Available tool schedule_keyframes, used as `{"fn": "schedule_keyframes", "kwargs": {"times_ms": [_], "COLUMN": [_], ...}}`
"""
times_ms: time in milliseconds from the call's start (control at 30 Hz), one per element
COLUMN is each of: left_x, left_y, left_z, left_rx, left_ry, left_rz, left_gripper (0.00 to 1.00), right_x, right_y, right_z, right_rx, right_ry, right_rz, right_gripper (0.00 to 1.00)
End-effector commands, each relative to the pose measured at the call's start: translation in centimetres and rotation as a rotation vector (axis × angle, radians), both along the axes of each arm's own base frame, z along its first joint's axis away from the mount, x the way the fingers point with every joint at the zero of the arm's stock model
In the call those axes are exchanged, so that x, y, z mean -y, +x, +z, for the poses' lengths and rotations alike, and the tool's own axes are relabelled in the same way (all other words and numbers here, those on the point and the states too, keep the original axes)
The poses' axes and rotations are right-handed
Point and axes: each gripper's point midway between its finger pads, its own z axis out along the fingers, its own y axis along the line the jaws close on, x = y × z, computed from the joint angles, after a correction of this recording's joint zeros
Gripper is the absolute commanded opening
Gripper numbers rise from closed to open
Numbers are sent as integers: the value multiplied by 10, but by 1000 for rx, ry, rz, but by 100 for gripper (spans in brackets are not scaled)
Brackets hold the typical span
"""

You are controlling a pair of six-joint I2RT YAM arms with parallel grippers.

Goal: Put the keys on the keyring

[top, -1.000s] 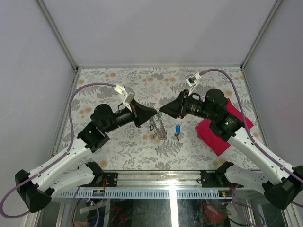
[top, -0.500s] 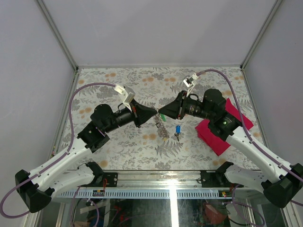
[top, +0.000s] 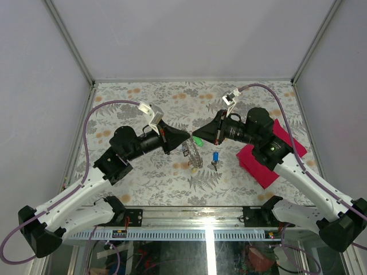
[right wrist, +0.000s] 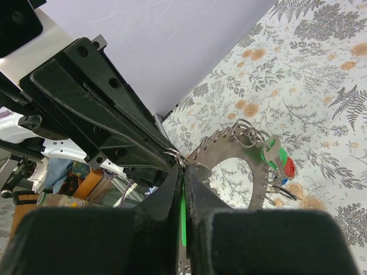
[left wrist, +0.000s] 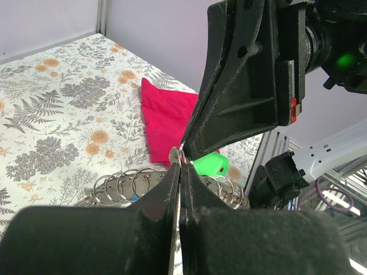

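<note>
The blue-headed key (top: 215, 156) lies on the floral surface (top: 143, 177), just right of the keyring (top: 192, 153). The keyring hangs tilted from the left gripper (top: 187, 137), which is clamped on its rim. Tip to tip with it, the right gripper (top: 195, 139) pinches the green-headed key (left wrist: 209, 165). A red cloth (top: 264, 163) lies to the right.

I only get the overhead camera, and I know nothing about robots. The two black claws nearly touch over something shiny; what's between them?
Observer: The left wrist camera shows the left gripper pinched shut on a thin wire loop of the keyring.
Visitor: And the green speck?
Observer: A green key; the right wrist camera shows green between the shut fingers of the right gripper.
Visitor: Anything on the ring already?
Observer: Yes, hanging keys with green, red and blue heads at its far rim.
</note>
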Motion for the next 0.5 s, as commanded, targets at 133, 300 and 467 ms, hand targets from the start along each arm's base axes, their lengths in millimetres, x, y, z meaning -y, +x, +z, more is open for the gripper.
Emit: {"fn": "schedule_keyframes", "kwargs": {"times_ms": [133,300,467], "left_x": [-5,-7,-8], "left_y": [-3,-1,-1], "left_z": [35,36,36], "left_rx": [87,94,98], "left_ry": [-70,-66,-64], "left_rz": [16,29,36], "left_gripper": [0,0,0], "right_x": [7,9,10], "right_y": [-2,0,0], "right_z": [18,11,7], "right_rx": [73,64,50], "right_ry": [11,-22,-37], "right_rz": [-21,-33,-35], "right_gripper": [0,0,0]}}
